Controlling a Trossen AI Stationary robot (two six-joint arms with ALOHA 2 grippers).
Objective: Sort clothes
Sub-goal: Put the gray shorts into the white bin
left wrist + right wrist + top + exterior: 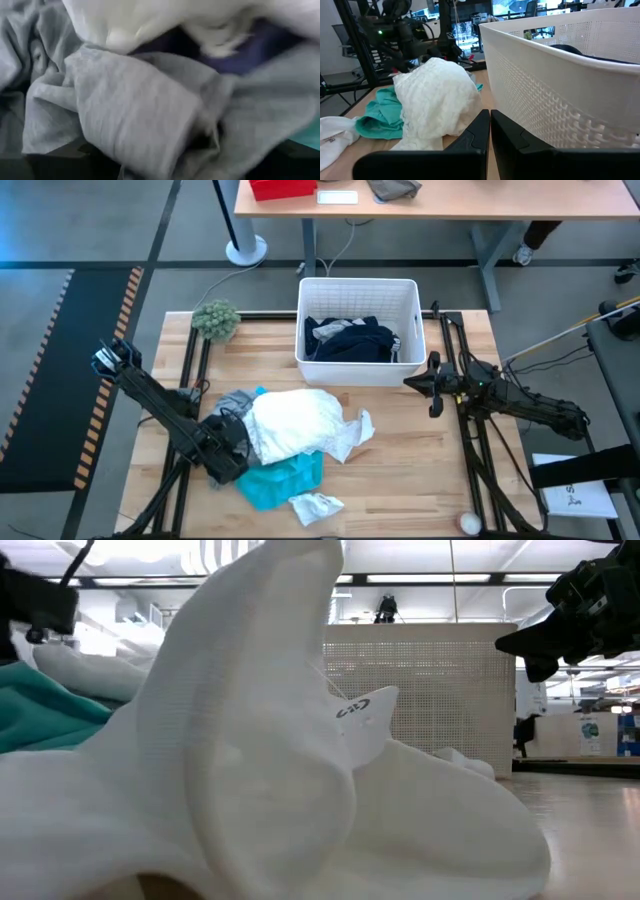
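Lying crumpled, white garment (pixel 295 423) over turquoise (pixel 280 483), left pincer (pixel 228 445) released, right pincer (pixel 432 385) clenched

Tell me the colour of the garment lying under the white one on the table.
Turquoise. The turquoise garment pokes out beneath the white garment, clearest in the high view.

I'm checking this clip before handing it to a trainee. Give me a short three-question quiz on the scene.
1. True or false: the white bin already holds dark clothing.
2. Which garment lies on top of the pile on the table: A) white garment, B) turquoise garment, C) grey garment?
3. Fill in: the right tool is ___, beside the bin's wall.

Key
1. True.
2. A; the turquoise one sticks out beneath it, and the left tool is at the pile's edge, against grey fabric.
3. Shut, holding nothing.
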